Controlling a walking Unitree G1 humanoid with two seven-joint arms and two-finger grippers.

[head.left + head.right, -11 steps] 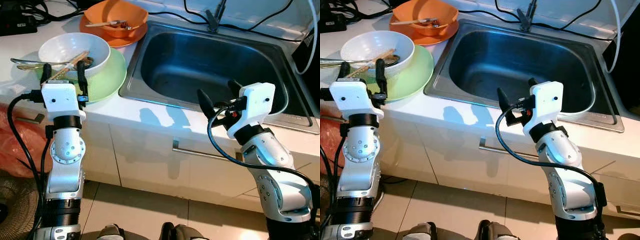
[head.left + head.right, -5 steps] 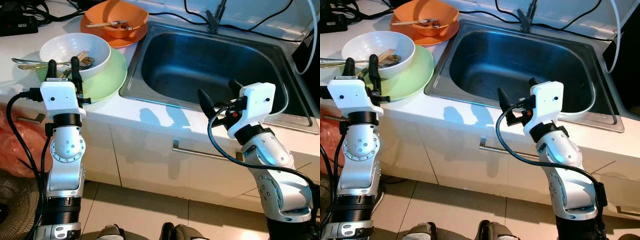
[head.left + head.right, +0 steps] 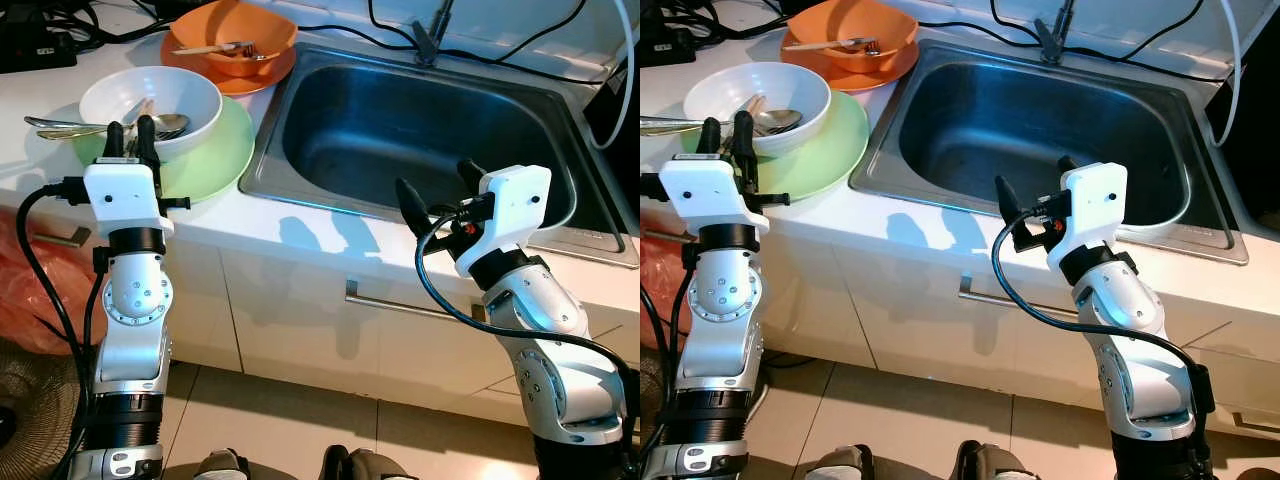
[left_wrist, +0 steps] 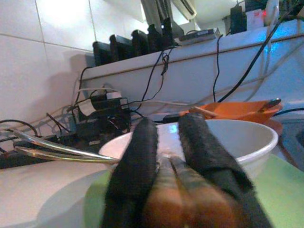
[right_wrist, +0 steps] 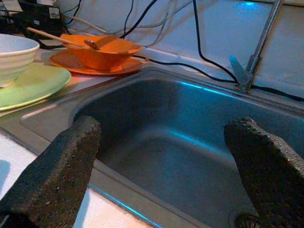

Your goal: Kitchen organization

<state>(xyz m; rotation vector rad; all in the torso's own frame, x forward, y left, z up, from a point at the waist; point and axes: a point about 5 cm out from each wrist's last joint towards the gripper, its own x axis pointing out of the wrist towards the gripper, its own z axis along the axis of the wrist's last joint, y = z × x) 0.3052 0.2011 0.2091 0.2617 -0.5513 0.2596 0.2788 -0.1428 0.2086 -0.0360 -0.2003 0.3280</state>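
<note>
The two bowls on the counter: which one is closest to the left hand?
The white bowl on the light green plate; the left hand is at its rim. The orange bowl sits farther back.

A stainless steel sink point(image 3: 540, 215) is sunk into a white counter point(image 3: 300, 225). Behind the sink a tiled white wall point(image 4: 52, 42) rises, with black cables point(image 3: 400, 25) trailing along the ledge there. Below the sink, white cabinet fronts carry a long metal handle point(image 3: 400, 303). Under the cabinets lies a pale tiled floor point(image 3: 280, 420). Far to the left of the sink, low down, hangs an orange plastic bag point(image 3: 30, 290)
</note>
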